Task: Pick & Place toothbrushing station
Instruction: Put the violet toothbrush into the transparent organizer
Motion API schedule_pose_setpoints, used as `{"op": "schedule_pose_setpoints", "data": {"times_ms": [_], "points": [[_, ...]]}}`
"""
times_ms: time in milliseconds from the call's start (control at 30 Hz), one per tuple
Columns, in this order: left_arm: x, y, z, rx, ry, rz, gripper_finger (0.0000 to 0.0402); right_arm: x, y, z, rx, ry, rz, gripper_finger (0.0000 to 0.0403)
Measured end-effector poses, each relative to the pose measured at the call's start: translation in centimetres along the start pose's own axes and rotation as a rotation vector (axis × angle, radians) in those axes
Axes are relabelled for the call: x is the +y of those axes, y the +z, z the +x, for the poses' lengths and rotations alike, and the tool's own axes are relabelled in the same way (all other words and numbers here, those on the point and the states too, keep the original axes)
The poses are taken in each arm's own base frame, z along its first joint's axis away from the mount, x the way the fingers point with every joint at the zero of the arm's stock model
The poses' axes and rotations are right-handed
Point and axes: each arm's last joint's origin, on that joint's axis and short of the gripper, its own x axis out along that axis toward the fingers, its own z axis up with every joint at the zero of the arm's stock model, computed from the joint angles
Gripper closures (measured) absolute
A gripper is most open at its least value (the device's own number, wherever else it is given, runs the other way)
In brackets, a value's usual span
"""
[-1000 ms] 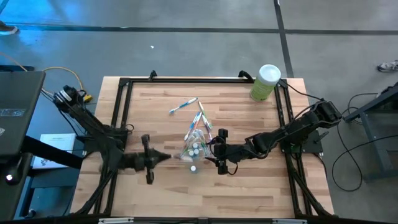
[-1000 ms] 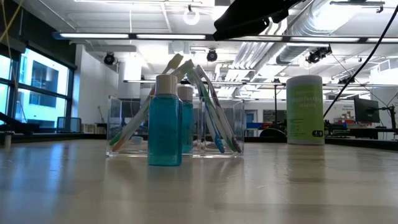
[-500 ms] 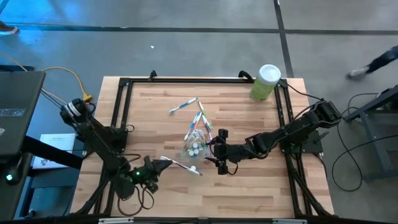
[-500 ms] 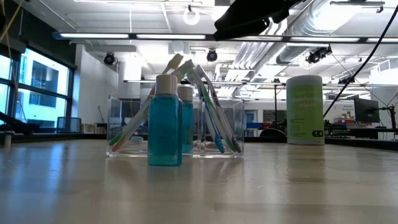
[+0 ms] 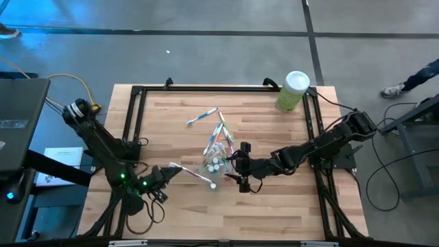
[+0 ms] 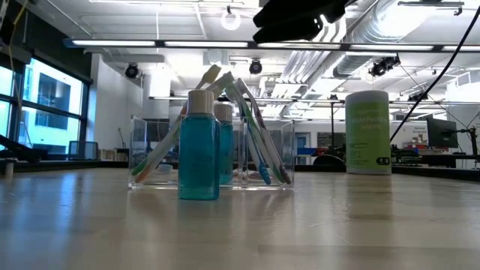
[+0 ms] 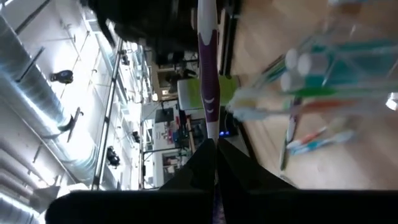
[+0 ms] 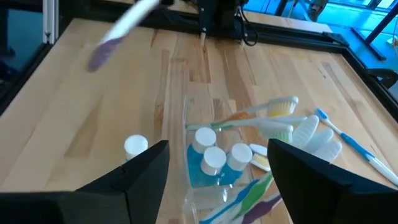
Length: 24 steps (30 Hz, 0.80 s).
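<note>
The clear holder (image 5: pixel 214 163) stands mid-table (image 5: pixel 274 206), brushes fanned out. The left pincer (image 5: pixel 167 173) grips a purple-and-white toothbrush (image 5: pixel 192 173) just beside it; the right pincer (image 5: pixel 240 167) gapes opposite. One blue bottle (image 5: pixel 213 184) stands outside; a green canister (image 5: pixel 293 90) sits far off.

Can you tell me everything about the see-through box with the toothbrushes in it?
The clear box stands upright mid-table on the wood. It looks like plastic, with dividing walls. Pastel toothbrushes lean out of it, and blue bottles with white caps stand inside. One more bottle stands just outside. Nothing grips it.
</note>
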Motion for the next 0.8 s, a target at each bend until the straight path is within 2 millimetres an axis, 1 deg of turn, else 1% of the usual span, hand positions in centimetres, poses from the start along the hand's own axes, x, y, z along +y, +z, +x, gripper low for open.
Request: {"op": "schedule_pose_setpoints", "data": {"times_ms": [100,200,367,467,567,800], "points": [[1.0,-1.3,-0.3,-0.004,-0.005,-0.028,0.0399,0.0,0.1,0.0,-0.014,0.001,0.006,0.0140],[1.6,-2.3,-0.5,-0.004,-0.011,-0.040,0.0399,-0.1,0.2,0.0,-0.021,0.000,0.011,0.0140],[2.1,-4.4,-0.9,0.073,0.027,0.004,0.0399,-0.5,0.3,0.2,-0.027,-0.014,0.020,0.0140],[2.1,-5.5,-1.0,0.067,0.008,0.034,0.0399,-0.6,0.5,0.3,-0.045,-0.018,0.032,0.0140],[1.7,-6.1,-1.0,0.036,-0.051,0.117,0.0399,-0.8,0.7,0.3,-0.063,-0.022,0.043,0.0140],[1.2,-6.7,0.1,0.018,-0.168,0.219,0.0399,-1.3,1.2,0.5,-0.107,-0.031,0.069,0.0140]]}}
